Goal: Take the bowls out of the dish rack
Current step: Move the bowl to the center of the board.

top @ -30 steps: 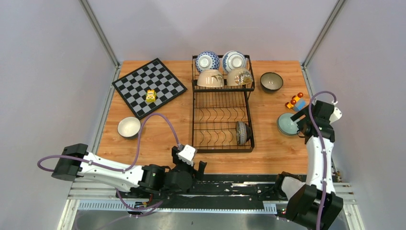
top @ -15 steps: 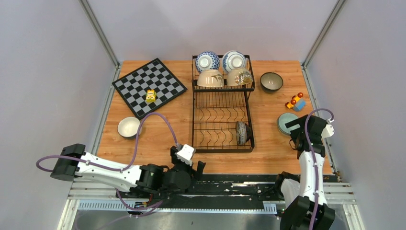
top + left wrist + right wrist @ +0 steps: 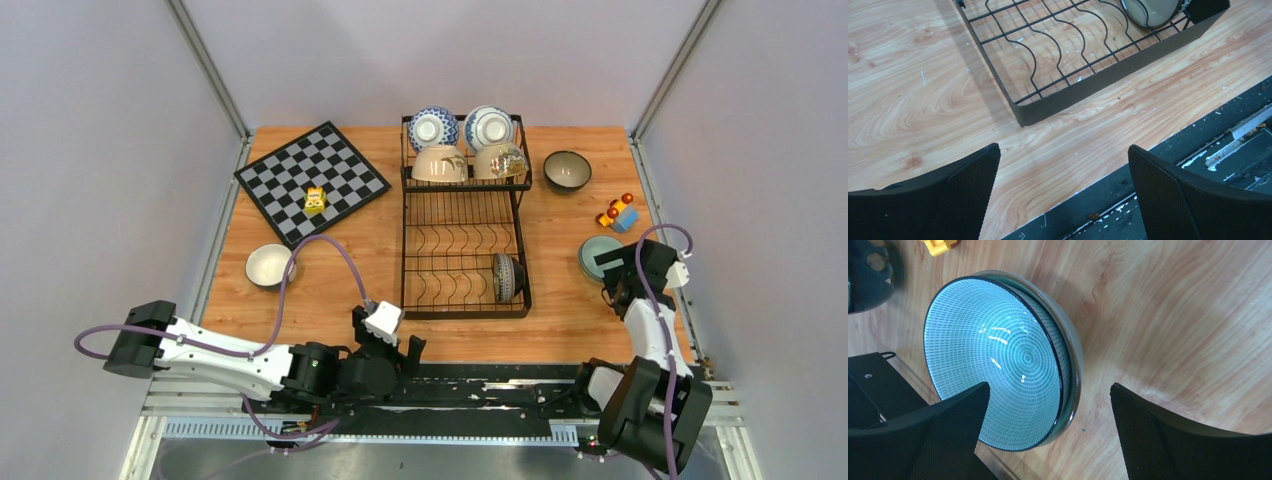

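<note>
Grey walls, wood-grain desk. Far left: checkerboard, white bowl near it. Left end effector spread wide, empty, by the dish rack front corner. Four bowls in its upper basket, a fifth bowl on edge in the lower tray. Right: dark bowl, teal bowl on the desk beneath the gaping, empty right end effector

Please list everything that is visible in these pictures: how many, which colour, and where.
rack: one, black, centre.
blue-white bowls: two, upper basket, rear.
beige bowls: two, upper basket, front.
patterned bowl: one, on edge, lower tray.
dark bowl: one, right of rack.
white bowl: one, left of rack.
teal bowls: apparently two, nested, far right.
chessboard: one, grey-black, far left.
yellow toy: one, on chessboard.
toy blocks: cluster, multicoloured, beyond teal bowls.
table: one, wood.
left pincer: black, open, near rack's front corner.
right pincer: black, open, over teal bowls.
</note>
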Controlling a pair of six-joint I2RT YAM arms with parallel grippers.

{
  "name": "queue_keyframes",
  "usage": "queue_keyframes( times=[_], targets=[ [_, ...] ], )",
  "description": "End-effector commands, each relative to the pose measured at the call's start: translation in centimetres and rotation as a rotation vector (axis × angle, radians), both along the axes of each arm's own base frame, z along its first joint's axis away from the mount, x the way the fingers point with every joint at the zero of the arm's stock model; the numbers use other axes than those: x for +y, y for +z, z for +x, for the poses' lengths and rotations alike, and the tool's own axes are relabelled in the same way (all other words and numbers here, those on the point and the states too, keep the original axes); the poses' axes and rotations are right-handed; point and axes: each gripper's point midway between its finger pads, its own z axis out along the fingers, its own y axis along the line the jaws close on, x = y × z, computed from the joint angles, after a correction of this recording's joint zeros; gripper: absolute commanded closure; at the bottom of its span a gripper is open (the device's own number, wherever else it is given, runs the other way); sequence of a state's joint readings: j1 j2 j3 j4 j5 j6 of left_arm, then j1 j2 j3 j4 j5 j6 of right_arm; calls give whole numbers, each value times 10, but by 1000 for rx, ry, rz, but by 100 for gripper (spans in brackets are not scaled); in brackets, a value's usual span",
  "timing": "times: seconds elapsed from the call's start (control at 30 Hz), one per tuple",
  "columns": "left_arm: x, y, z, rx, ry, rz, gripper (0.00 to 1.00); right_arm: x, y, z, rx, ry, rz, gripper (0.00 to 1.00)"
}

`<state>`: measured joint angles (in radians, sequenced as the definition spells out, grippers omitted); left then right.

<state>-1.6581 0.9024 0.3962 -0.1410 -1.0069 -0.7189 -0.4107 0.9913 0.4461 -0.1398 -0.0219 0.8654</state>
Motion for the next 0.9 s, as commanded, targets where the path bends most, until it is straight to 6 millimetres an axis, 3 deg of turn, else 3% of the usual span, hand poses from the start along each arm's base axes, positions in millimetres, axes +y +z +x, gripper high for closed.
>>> queue_keyframes(
  times=[0.0,0.27,0.87],
  targets=[
    [8,-2,6,-14,51,-11,0,-3,12,19,-66,13,22,8],
    [8,-4,7,-21,56,20,0,-1,6,33,-83,33,52,22],
    [14,-3,11,-36,87,62,0,21,2,77,-97,108,55,33]
  ],
)
